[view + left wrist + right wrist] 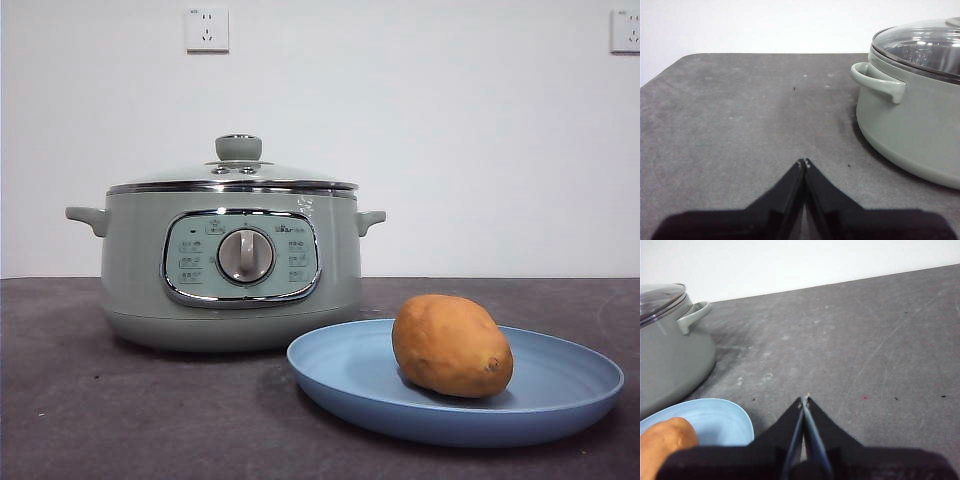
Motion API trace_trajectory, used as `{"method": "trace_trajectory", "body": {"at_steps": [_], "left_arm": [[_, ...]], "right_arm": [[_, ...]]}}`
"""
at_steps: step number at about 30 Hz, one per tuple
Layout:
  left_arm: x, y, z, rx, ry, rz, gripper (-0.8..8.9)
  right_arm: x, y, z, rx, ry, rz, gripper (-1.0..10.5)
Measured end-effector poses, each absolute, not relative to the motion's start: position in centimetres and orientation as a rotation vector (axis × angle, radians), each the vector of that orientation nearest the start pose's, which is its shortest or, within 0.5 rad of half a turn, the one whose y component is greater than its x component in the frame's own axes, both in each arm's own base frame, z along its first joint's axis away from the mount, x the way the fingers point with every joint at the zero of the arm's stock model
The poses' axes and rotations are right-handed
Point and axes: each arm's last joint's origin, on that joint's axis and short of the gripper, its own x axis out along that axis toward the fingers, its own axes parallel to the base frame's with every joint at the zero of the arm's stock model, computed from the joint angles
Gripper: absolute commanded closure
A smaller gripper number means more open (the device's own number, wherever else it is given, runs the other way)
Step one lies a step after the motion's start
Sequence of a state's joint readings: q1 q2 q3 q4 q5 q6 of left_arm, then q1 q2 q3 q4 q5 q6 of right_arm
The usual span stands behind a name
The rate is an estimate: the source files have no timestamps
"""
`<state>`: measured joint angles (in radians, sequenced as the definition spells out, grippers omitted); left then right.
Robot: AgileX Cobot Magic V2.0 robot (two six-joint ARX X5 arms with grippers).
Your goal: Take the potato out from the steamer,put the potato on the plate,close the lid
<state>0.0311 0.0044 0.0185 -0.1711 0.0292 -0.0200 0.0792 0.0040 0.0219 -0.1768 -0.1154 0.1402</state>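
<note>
The sage-green steamer (230, 270) stands on the dark table with its glass lid (235, 172) resting on top. An orange-brown potato (452, 345) lies on the light-blue plate (340, 375) in front of the steamer, to its right. In the left wrist view my left gripper (804, 162) hovers shut over bare table beside the steamer (910, 130) and its handle. My right gripper (805, 400) is shut and empty too, over the table beside the plate (720, 422) and potato (665, 442). Neither arm shows in the front view.
Two wall sockets (207, 30) sit on the white wall behind the table. The dark grey tabletop (865, 340) stretches out beyond the right gripper.
</note>
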Motion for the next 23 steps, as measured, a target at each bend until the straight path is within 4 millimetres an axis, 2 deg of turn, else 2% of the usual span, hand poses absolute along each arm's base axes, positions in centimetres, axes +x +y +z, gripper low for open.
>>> {"method": "trace_trajectory", "body": {"at_steps": [23], "left_arm": [[9.56, 0.21, 15.30, -0.025, 0.157, 0.003, 8.17]], "right_arm": [[9.47, 1.04, 15.36, 0.144, 0.173, 0.168, 9.5]]}}
